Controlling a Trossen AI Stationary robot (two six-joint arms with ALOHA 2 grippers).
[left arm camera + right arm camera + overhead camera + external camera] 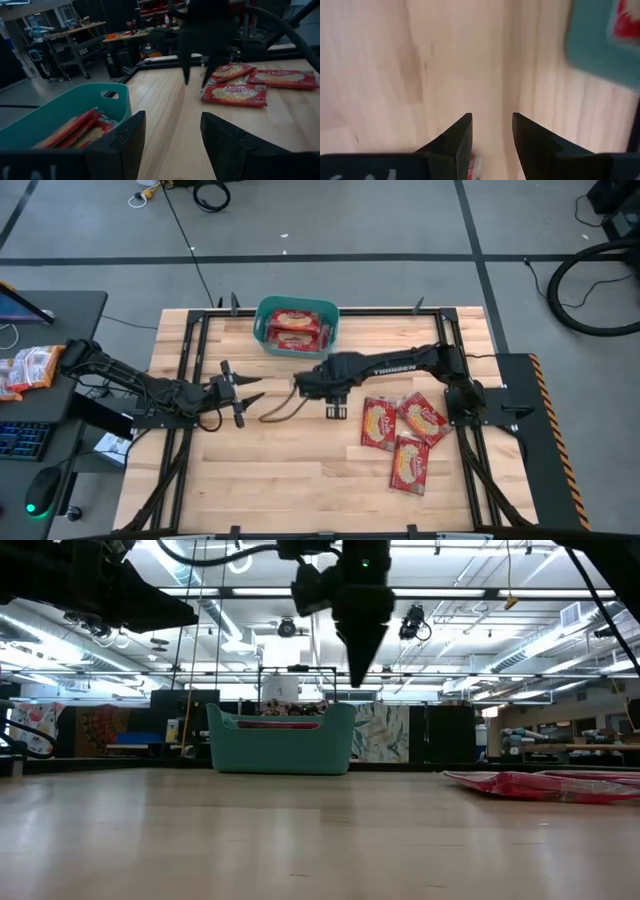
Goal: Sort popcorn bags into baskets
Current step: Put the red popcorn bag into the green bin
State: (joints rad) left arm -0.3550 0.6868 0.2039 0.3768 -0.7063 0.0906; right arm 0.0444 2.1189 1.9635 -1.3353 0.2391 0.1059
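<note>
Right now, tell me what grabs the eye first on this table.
The teal basket at the table's far edge, already holding red popcorn bags. Three more bags lie loose on the wood on the right side. Both grippers hang mid-table, empty and open: the left and the right.

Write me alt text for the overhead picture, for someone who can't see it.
Two dark robot arms meet mid-table, the left gripper open and empty. A teal basket behind them holds red popcorn bags; three more bags lie on the right.
</note>
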